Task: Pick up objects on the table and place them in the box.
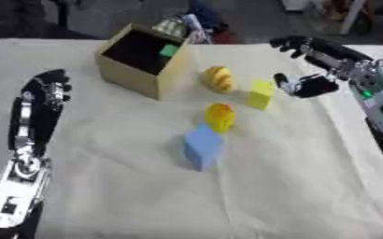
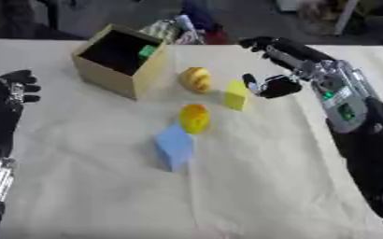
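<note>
Blocks and two yellow-orange pieces lay just beside the box [image 1: 138,74], which already held a green piece [image 1: 169,50]. Our right hand [image 2: 278,84] hung empty, fingers spread, next to the yellow block [image 2: 237,94], apparently our next pick; our left hand [image 1: 44,100] rested open, idle, well clear.
</note>
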`<act>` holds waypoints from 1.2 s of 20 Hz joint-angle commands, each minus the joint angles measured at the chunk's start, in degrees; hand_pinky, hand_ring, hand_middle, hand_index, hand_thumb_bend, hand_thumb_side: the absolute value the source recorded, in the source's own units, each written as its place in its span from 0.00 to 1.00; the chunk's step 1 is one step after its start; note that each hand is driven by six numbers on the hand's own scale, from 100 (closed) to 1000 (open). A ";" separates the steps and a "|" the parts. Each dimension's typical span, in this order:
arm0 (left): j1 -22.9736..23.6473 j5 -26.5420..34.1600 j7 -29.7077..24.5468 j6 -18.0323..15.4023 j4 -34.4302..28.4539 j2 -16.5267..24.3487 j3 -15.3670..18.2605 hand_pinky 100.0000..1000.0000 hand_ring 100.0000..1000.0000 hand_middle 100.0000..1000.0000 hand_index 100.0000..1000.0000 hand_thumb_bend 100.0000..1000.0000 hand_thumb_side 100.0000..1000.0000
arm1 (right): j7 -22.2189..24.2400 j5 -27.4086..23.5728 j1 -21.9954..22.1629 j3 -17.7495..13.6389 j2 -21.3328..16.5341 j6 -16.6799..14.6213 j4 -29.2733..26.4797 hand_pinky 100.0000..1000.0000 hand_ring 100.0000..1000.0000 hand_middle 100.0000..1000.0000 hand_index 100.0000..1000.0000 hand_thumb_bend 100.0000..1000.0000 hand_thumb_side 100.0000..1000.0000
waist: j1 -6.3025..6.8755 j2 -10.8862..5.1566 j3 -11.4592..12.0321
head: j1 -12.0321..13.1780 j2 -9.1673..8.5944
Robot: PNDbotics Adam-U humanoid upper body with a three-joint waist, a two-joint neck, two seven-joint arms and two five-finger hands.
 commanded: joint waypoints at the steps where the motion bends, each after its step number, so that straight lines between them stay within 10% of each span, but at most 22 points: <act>1: -0.52 0.29 -0.24 -0.18 -0.72 0.72 -0.01 0.61 0.63 0.60 0.72 0.00 0.72 | 2.04 1.94 -2.14 -0.73 -0.34 -0.18 0.41 0.90 1.00 1.00 1.00 0.00 0.28 | 0.53 -1.20 0.15 | -0.59 -0.16; 8: -0.71 0.37 -0.47 -0.22 -0.70 0.69 -0.18 0.61 0.63 0.59 0.72 0.00 0.72 | 6.03 4.80 -3.97 -1.93 1.48 0.87 5.10 0.91 1.00 1.00 1.00 0.00 0.61 | 0.76 -0.96 0.86 | -2.28 -0.16; 24: -1.09 0.81 -1.31 -0.34 -0.50 0.62 -0.87 0.61 0.63 0.59 0.73 0.00 0.72 | 3.10 17.75 -9.47 -7.61 8.93 2.75 17.75 0.90 1.00 0.98 1.00 0.00 0.51 | 1.81 -0.57 2.63 | -5.03 -0.16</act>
